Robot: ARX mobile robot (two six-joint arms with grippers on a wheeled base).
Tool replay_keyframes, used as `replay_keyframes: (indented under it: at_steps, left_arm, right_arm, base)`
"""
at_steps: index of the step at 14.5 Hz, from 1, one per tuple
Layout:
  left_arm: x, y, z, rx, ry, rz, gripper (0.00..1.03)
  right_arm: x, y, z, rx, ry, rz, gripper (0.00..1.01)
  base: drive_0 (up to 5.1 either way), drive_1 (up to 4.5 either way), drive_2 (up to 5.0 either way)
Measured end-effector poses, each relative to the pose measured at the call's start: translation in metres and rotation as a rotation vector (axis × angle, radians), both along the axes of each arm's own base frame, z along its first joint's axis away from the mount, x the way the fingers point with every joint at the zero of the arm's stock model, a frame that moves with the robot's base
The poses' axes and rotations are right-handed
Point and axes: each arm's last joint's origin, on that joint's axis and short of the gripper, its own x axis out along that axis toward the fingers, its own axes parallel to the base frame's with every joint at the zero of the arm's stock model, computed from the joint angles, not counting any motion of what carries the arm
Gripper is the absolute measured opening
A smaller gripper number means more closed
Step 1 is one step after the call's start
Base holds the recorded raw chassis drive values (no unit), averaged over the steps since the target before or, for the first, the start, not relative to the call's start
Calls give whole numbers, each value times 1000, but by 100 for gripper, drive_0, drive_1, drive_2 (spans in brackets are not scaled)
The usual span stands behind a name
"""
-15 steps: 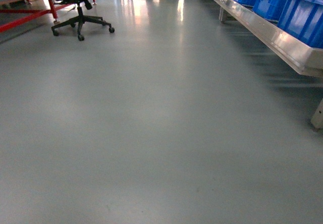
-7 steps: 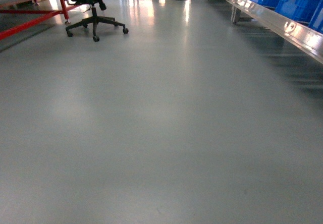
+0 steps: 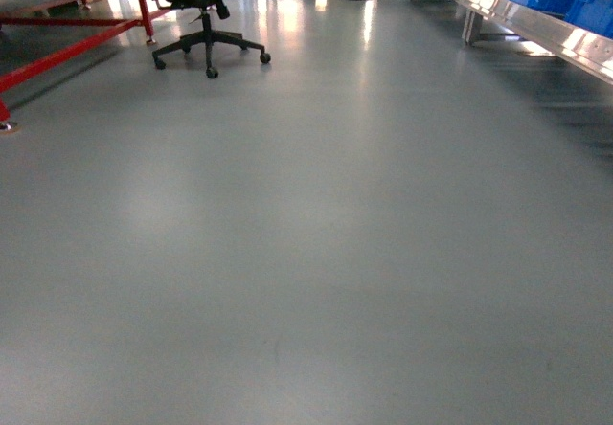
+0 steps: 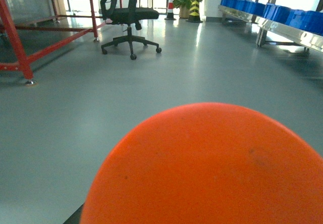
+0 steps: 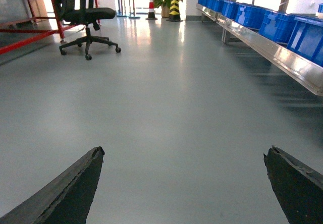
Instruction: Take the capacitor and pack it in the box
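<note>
Right jaws wide apart; head view: chair (image 3: 206, 4).

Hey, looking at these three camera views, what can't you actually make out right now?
- Left gripper: the left wrist view is filled by an orange rounded object, so the fingers are hidden.
- Box: in no view.
- Right gripper: only two dark fingertips show, cut off by the bottom edge.
- Blue bins: contents hidden by their walls in the right wrist view.
- Chair: top cut off by the head view's edge.
</note>
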Motion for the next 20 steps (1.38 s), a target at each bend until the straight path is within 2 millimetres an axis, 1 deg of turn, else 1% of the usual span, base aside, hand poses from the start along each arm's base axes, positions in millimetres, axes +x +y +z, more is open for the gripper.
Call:
replay_keyframes:
  at_steps: [20]
  left_arm:
    - [0,0,0,0,0,1,43]
  right_arm:
    - [0,0,0,0,-3,0,98]
  base:
    - [-497,248,248]
